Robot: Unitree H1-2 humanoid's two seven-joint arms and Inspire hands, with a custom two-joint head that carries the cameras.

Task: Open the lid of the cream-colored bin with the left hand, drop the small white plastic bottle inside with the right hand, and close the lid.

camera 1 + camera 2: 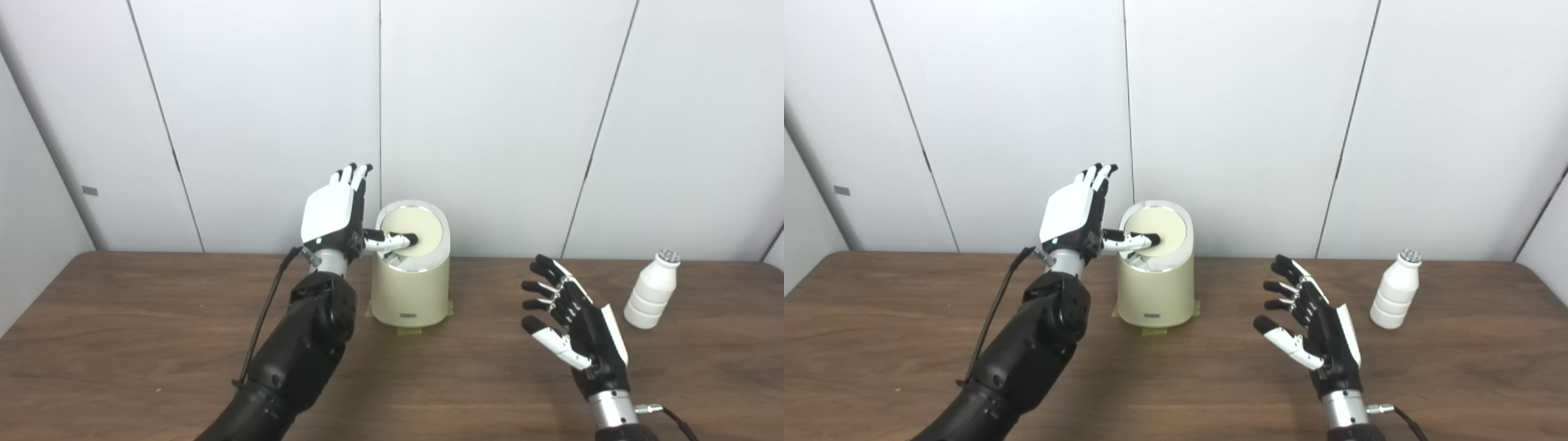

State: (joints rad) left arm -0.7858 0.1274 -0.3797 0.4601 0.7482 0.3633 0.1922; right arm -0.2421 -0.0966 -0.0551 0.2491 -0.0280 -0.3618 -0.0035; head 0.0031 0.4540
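The cream-colored bin (410, 294) stands upright on the wooden table (153, 324), near the back wall, with its round lid (422, 223) down. My left hand (334, 214) is open beside the bin's left side, fingers pointing up, and its thumb (392, 240) lies across the front of the lid. The small white plastic bottle (652, 291) stands upright at the far right of the table. My right hand (569, 318) is open and empty, hovering over the table to the left of the bottle and apart from it.
Pale tape tabs (409, 331) show at the bin's foot. White wall panels (490, 110) rise right behind the bin. A black cable (263, 318) runs along my left forearm.
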